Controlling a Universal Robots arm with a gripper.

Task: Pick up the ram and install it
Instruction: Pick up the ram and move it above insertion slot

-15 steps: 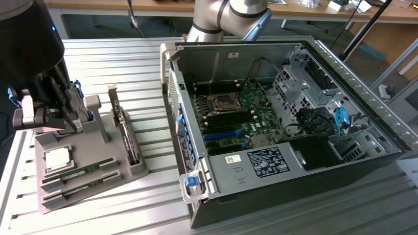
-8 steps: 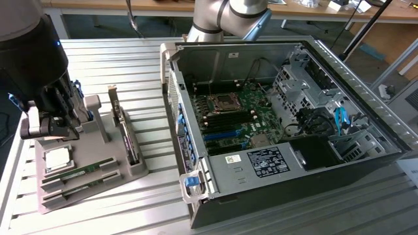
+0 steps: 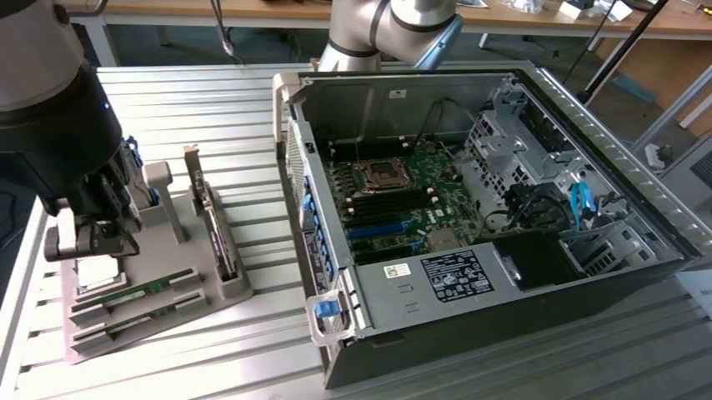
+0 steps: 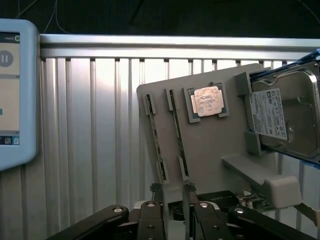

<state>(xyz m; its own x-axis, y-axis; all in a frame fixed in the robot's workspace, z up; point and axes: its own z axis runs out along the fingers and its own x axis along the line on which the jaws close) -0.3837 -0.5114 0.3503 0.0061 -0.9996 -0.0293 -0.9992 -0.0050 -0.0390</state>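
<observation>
You're on the approach for the pick: the gripper (image 4: pixel 172 190) hovers at the tray's (image 4: pixel 210 150) edge, fingers part open and empty. The ram (image 4: pixel 155 137) lies untouched in its slot, beside its twin (image 4: pixel 178 135). I judge the grasp needs the fingers centred across one stick's thin edge.

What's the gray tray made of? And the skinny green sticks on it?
The gray tray looks like matte plastic: dull, even colour, no shine. The ram sticks look like thin green circuit board carrying small dark chips, probably fibreglass.
</observation>
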